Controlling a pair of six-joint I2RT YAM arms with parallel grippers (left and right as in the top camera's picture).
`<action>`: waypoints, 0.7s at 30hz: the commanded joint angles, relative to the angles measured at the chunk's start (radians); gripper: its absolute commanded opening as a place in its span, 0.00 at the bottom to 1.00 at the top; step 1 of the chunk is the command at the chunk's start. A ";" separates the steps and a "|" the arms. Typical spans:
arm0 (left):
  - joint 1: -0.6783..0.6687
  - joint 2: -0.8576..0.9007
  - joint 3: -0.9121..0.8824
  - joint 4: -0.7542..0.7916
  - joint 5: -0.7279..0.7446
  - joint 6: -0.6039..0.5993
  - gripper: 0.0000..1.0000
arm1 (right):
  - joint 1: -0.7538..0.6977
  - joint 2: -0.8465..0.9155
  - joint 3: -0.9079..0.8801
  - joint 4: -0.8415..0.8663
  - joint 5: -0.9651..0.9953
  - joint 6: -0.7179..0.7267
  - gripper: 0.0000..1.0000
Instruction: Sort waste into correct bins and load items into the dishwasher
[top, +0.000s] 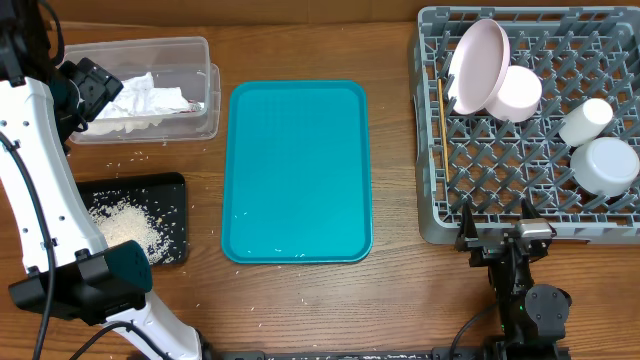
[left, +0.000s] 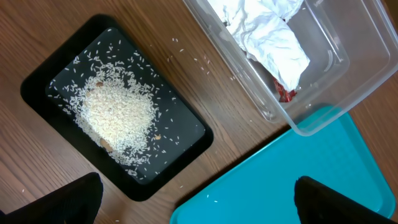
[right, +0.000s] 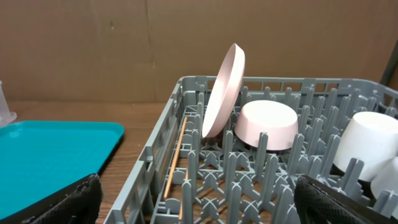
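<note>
I see left tool (left: 199, 208) and right tool (right: 199, 208) spread, empty. Left of the flat teal plastic tray (top: 296, 170): clear rectangular tub (top: 195, 45) of crumpled white napkins (top: 140, 98), black tray (top: 165, 195) of loose rice (top: 122, 225). Right: grey pegged rack (top: 560, 210) holding pale dishes (top: 478, 65), chopsticks (top: 440, 115).

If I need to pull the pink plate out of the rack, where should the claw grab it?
Probably the upper rim, from above: the pink plate stands on edge in the dish rack, leaning toward the bowl, so only its top edge rises clear.
</note>
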 joint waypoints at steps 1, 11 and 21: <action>-0.009 0.007 -0.002 -0.002 0.002 0.001 1.00 | -0.004 -0.008 -0.010 0.006 0.005 -0.029 1.00; -0.012 0.007 -0.002 -0.002 0.002 0.001 1.00 | -0.004 -0.008 -0.010 0.006 0.005 -0.029 1.00; -0.013 -0.063 -0.004 -0.003 -0.115 0.151 1.00 | -0.004 -0.008 -0.010 0.006 0.005 -0.029 1.00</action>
